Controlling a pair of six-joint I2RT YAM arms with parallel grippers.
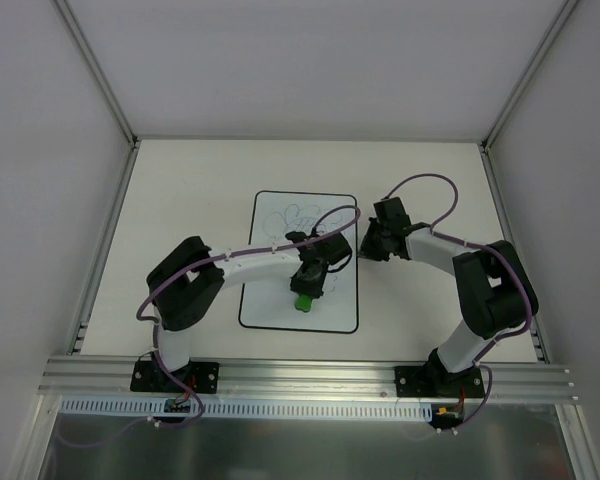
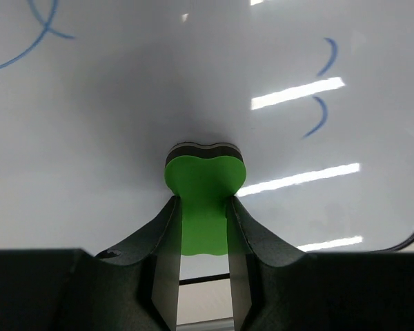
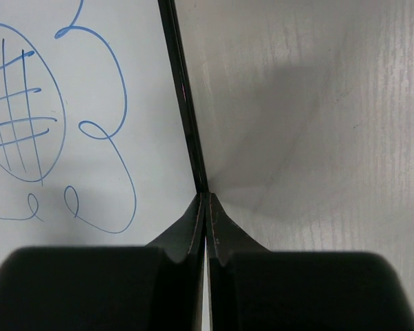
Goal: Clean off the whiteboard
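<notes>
The whiteboard (image 1: pixel 276 300) lies flat in the middle of the table, with a blue flower doodle (image 1: pixel 302 221) on its far half. My left gripper (image 1: pixel 306 286) is over the board's near half, shut on a green eraser (image 1: pixel 303 300). In the left wrist view the eraser (image 2: pixel 204 181) sits between my fingers (image 2: pixel 167 234) with its dark felt edge against the board (image 2: pixel 110 124); blue strokes (image 2: pixel 321 103) show further off. My right gripper (image 1: pixel 366 243) is shut, its tips (image 3: pixel 205 198) on the board's black right border (image 3: pixel 181 103). The doodle (image 3: pixel 27 117) lies left of them.
The white table (image 1: pixel 180 200) is walled by white panels and metal posts at the back and sides. An aluminium rail (image 1: pixel 300 375) runs along the near edge with both arm bases. Purple cables loop over both arms.
</notes>
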